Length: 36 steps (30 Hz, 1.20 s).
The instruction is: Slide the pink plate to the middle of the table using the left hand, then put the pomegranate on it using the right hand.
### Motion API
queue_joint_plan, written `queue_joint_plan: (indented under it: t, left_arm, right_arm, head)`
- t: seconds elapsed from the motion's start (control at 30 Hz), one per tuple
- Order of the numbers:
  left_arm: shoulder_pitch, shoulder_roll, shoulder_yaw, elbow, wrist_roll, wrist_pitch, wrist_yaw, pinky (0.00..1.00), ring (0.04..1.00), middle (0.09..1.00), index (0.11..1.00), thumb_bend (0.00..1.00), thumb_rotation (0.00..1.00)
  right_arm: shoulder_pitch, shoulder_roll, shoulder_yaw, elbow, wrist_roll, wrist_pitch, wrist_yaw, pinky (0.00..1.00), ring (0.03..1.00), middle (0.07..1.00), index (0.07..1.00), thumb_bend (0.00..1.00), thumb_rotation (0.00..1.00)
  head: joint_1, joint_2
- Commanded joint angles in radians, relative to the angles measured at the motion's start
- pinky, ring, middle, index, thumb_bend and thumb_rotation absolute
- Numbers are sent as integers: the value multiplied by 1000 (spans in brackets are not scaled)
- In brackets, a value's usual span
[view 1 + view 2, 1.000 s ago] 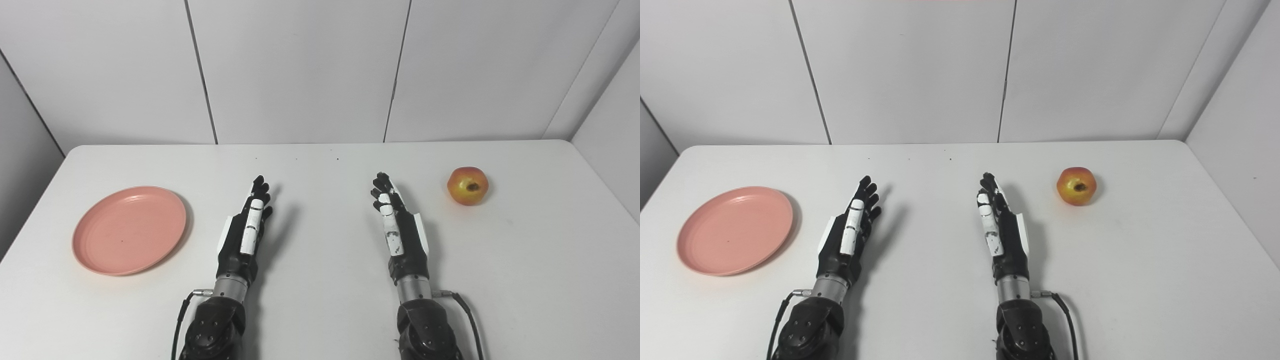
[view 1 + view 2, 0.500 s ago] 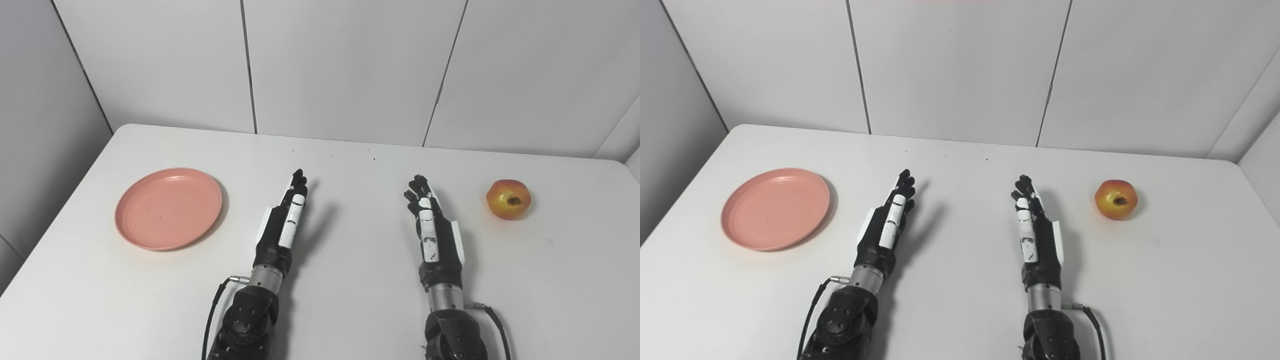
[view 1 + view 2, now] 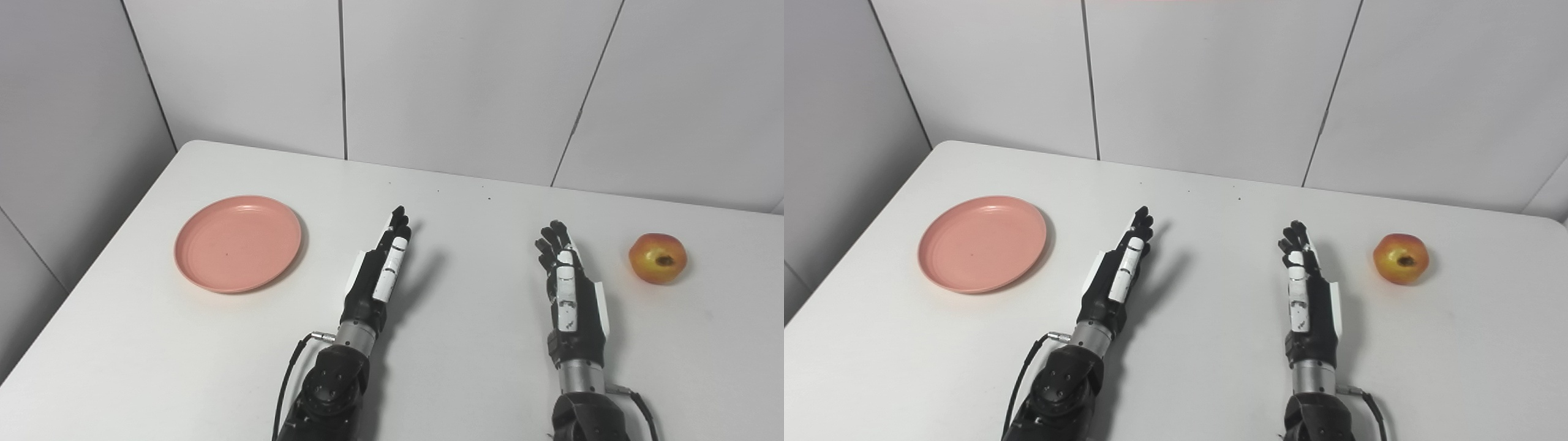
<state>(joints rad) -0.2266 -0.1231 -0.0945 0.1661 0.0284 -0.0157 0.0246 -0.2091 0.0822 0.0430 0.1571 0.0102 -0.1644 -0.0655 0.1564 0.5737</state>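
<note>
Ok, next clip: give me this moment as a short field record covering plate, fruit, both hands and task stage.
plate: pink plate, empty, left part of the white table, untouched
fruit: pomegranate, on the table at the right, apart from both hands
left hand: left hand, open, fingers extended, holds nothing, right of the plate
right hand: right hand, open, holds nothing, left of the pomegranate
task stage: plate not yet slid to the middle

On the white table (image 3: 465,361), both empty hands (image 3: 381,269) (image 3: 569,288) extend flat between the pink plate (image 3: 237,243) and the pomegranate (image 3: 657,258).
</note>
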Motion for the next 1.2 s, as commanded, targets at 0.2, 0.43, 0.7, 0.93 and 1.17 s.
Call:
queue_joint_plan:
  t: [0.2,0.43,0.7,0.93,1.17]
  left_arm:
    - [-2,-24,-24,-22,10,-11,-5,1000,1000,1000,1000,506,1000]
    - [-11,-32,-14,-8,7,-35,12,1000,1000,1000,1000,495,1000]
    - [-29,-42,29,-39,-9,-5,43,1000,1000,996,994,467,1000]
    - [-50,-44,67,-50,-22,-1,48,954,960,973,978,500,1000]
    - [-65,-37,89,-66,-18,-14,68,879,900,921,917,480,1000]
  right_arm:
    - [34,-16,-18,19,7,-29,7,958,909,913,916,575,965]
    - [29,-32,-20,37,17,-45,24,958,917,920,920,575,962]
    - [24,-38,-22,47,16,-56,31,946,910,915,914,612,945]
    - [20,-39,-21,51,14,-52,30,957,910,914,913,598,971]
    - [18,-40,-20,58,15,-61,32,953,910,915,914,581,979]
  head:
    - [30,-6]
    - [58,-13]
    - [67,-10]
    - [75,-16]
    - [78,-23]
